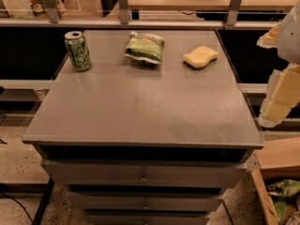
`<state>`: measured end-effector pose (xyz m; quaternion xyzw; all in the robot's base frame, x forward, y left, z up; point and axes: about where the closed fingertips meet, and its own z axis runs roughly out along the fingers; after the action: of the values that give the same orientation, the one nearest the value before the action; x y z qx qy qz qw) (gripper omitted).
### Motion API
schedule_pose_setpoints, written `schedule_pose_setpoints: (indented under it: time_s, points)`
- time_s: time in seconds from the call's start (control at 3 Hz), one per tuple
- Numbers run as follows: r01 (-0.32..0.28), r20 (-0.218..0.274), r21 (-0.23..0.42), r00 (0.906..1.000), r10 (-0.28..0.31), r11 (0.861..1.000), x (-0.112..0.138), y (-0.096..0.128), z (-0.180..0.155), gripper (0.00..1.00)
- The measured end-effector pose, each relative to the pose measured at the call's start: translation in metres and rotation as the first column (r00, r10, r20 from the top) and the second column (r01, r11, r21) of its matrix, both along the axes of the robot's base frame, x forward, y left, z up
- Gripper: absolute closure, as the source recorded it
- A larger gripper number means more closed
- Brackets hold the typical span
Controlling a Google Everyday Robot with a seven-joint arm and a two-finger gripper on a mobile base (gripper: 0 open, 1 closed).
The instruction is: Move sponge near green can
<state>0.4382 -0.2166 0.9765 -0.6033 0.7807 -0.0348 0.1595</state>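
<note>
Grey bench (pixel 140 111) standing centre, three drawers (pixel 143 176) showing below its top. Speckled floor (pixel 16 165) running underneath. Metal rail (pixel 154 24) with posts (pixel 123 6) crossing the far side; wooden tabletop (pixel 197 3) lying beyond. Cardboard box (pixel 277 159) sitting near right. Warm, dim light falling throughout. Gripper (pixel 281 95) hanging off the bench's right edge.

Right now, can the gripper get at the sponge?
Probably yes: the gripper hangs beyond the right edge of the table, the sponge lies apart on that side, and the snack bag sits further left, out of the path.
</note>
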Motion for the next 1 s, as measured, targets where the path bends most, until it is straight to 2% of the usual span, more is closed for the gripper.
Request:
schedule_pose_setpoints:
  time_s: [0.33,0.67,1.0]
  points:
    - [0.0,0.0,0.0,1.0,0.0,1.0,0.0,0.0,0.0,0.0]
    - [0.007,0.033,0.044,0.9994,-0.009,0.999,0.018,0.0,0.006,0.0]
    - [-0.002,0.094,0.11,0.9955,-0.008,0.994,0.063,0.004,0.011,0.0]
